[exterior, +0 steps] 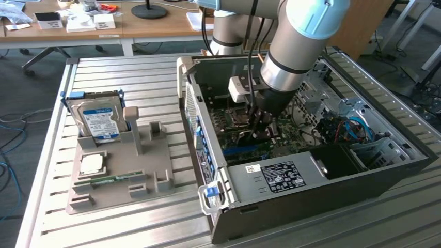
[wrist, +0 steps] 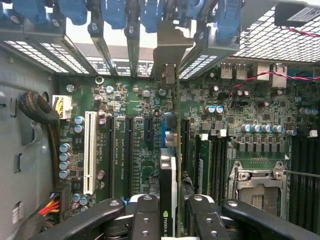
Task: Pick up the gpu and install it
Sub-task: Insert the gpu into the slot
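In the wrist view the gpu (wrist: 167,185) is seen edge-on: a thin green card with a black block bearing a green logo, and its silver end bracket (wrist: 167,60) reaching toward the case's rear slot openings. My gripper (wrist: 175,220) is shut on the gpu, with one black finger (wrist: 145,215) on each side of it. The card hangs upright over the green motherboard (wrist: 135,105), in line with the black expansion slots (wrist: 128,155). In the exterior view my gripper (exterior: 264,129) reaches down inside the open computer case (exterior: 310,175), just above the board.
A grey holder (exterior: 117,175) on the slatted table at the exterior view's left carries a silver hard drive (exterior: 101,120), a processor chip (exterior: 92,164) and a memory stick (exterior: 110,179). Inside the case are a white slot (wrist: 90,152), the processor socket (wrist: 255,185), cables (wrist: 37,112) and the power supply (exterior: 279,176).
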You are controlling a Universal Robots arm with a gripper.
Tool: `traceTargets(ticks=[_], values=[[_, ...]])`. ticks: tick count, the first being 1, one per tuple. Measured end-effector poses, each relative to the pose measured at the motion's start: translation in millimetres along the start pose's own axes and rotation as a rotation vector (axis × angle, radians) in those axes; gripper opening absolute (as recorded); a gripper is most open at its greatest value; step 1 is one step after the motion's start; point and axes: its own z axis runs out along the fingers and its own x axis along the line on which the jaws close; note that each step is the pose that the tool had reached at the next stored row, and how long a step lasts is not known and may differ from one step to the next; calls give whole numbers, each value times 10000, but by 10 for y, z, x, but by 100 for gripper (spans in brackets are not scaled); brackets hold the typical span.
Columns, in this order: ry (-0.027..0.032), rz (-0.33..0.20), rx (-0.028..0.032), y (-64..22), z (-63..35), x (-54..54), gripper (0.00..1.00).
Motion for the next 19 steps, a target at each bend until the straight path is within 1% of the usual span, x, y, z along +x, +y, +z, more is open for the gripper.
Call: traceTargets(ticks=[4, 9, 11, 12, 13, 19], values=[[28, 2, 1, 0, 1, 1, 27], [31, 39, 5, 1, 5, 1, 27], [31, 166, 19, 0, 8, 4, 27], [114, 205, 25, 1, 9, 7, 27], [122, 209, 24, 1, 9, 7, 27], [119, 340, 38, 0, 16, 8, 27]])
